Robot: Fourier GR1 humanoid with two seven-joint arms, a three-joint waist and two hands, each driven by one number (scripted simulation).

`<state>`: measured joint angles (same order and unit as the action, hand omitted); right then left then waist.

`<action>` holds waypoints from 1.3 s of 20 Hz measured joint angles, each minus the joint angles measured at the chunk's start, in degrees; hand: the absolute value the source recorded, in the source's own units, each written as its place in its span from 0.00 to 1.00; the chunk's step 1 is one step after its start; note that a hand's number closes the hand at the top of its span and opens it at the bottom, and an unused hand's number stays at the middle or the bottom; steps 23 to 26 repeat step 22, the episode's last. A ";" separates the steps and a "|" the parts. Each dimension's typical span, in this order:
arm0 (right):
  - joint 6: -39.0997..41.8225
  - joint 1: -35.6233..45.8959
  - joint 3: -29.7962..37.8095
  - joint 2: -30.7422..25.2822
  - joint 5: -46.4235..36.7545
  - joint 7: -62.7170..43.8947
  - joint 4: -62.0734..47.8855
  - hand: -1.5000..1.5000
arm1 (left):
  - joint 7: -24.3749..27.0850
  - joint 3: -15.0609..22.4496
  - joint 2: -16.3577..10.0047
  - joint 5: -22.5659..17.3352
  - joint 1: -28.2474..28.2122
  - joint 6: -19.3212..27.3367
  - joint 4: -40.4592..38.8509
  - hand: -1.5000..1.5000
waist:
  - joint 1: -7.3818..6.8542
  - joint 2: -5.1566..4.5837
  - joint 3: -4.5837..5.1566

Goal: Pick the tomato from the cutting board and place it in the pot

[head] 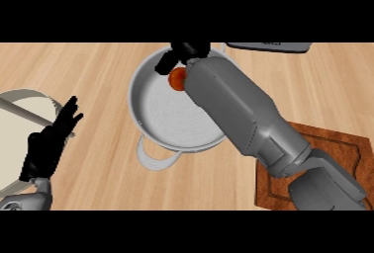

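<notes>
Placing step: right hand, open now that the tomato lies in the pot, hangs over the far side of the pot, so next comes drawing the hand away; left hand rests open at left.

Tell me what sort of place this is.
Most likely a kitchen counter: a wooden worktop carries a grey pot and a brown cutting board, and the right hand is over the pot, where a tomato lies.
</notes>
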<state>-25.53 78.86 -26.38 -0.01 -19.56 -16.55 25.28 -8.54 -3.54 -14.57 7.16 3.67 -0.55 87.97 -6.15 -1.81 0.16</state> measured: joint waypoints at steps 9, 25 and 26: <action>-11.51 -2.84 8.06 0.01 12.53 12.64 7.27 0.00 | 0.44 -0.57 0.01 -0.10 -0.50 0.25 -0.05 0.50 | 0.69 0.44 -0.14; -1.99 -12.85 12.16 -1.44 24.12 19.31 17.43 0.00 | 0.52 -3.20 -0.05 -0.21 -5.83 1.03 2.36 0.50 | 5.45 1.88 -0.22; -1.99 -12.85 12.16 -1.44 24.12 19.31 17.43 0.00 | 0.52 -3.20 -0.05 -0.21 -5.83 1.03 2.36 0.50 | 5.45 1.88 -0.22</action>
